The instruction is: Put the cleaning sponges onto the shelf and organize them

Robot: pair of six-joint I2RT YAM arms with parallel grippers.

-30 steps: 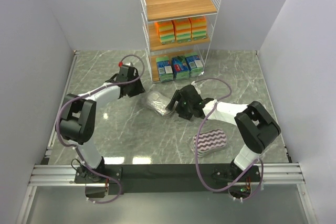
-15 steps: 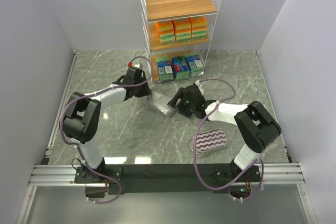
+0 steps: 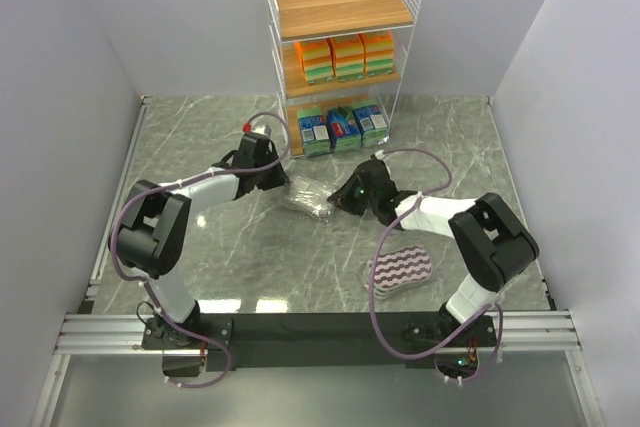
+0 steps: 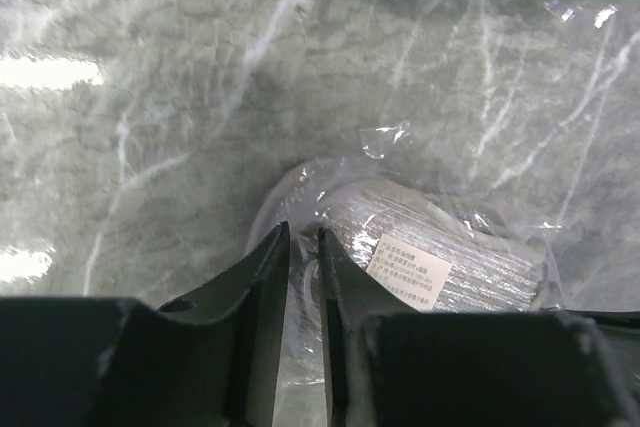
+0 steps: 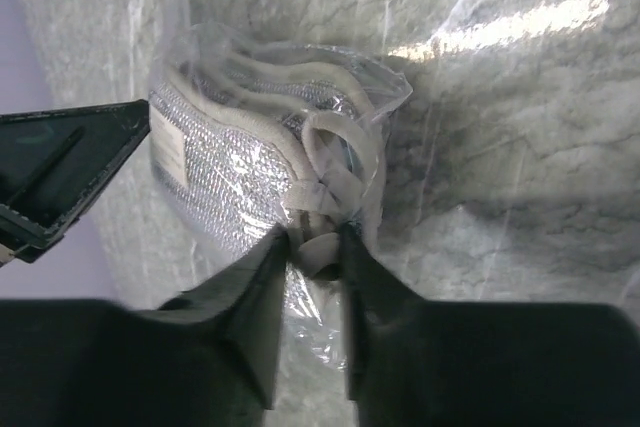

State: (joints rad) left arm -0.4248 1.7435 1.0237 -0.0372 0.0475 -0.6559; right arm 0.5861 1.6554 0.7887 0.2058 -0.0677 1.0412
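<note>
The silvery-grey oval sponge in clear wrap [image 3: 308, 197] lies on the marble floor in front of the shelf [image 3: 340, 7]. My left gripper [image 3: 284, 183] is at its left end; in the left wrist view the fingertips [image 4: 303, 237] are pinched narrow on the wrap's edge beside the sponge [image 4: 470, 267]. My right gripper [image 3: 340, 199] is at its right end, shut [image 5: 315, 237] on the pale loop and wrap of that sponge [image 5: 240, 177]. The purple-white striped sponge [image 3: 400, 269] lies apart, near the right arm's base.
Three orange-yellow packs [image 3: 347, 55] stand on the shelf's middle tier and three blue-green packs [image 3: 342, 127] on the bottom tier. The top tier [image 3: 340, 5] holds nothing. Grey walls stand on the left and right sides.
The left gripper has swung right to the silvery-grey pack and narrowed on its wrap. The right gripper moved up to the pack's other end and closed on it.
</note>
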